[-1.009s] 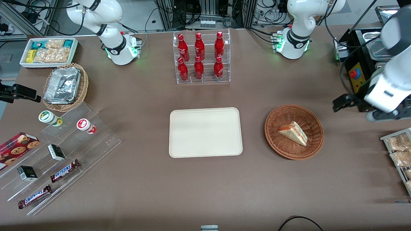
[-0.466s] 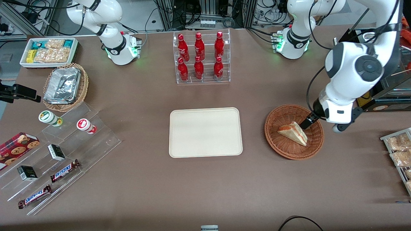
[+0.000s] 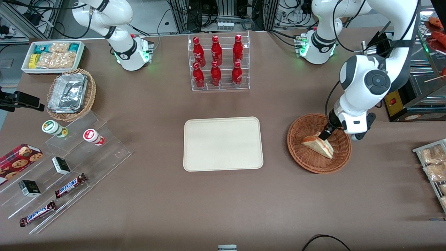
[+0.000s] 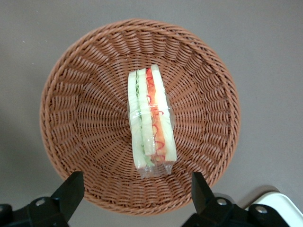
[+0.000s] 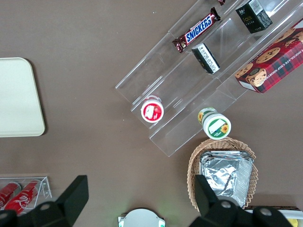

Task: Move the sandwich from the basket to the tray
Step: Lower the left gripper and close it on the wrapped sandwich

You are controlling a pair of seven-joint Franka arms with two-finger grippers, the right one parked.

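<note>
The sandwich (image 3: 317,144) (image 4: 150,120), a wrapped white-bread wedge with red and green filling, lies in the round reddish-brown basket (image 3: 306,164) (image 4: 85,94). My left gripper (image 3: 327,134) (image 4: 137,194) hangs well above the basket, over the part of it farther from the front camera and next to the sandwich's thick end. It is open, its black fingers (image 4: 71,189) spread wide, with nothing between them. The cream tray (image 3: 223,143) (image 5: 16,97) lies bare beside the basket, toward the parked arm's end.
A clear rack of red bottles (image 3: 218,62) stands farther from the front camera than the tray. Snack packets on a rack (image 3: 432,164) and a black box (image 3: 400,104) sit at the working arm's end. A tiered display (image 3: 69,164), a foil-filled tan basket (image 3: 71,94) and a white bin (image 3: 52,55) sit at the parked arm's end.
The left arm swung in from the working arm's end of the table, came over the basket, and has since shifted closer to the sandwich. The sandwich has not moved.
</note>
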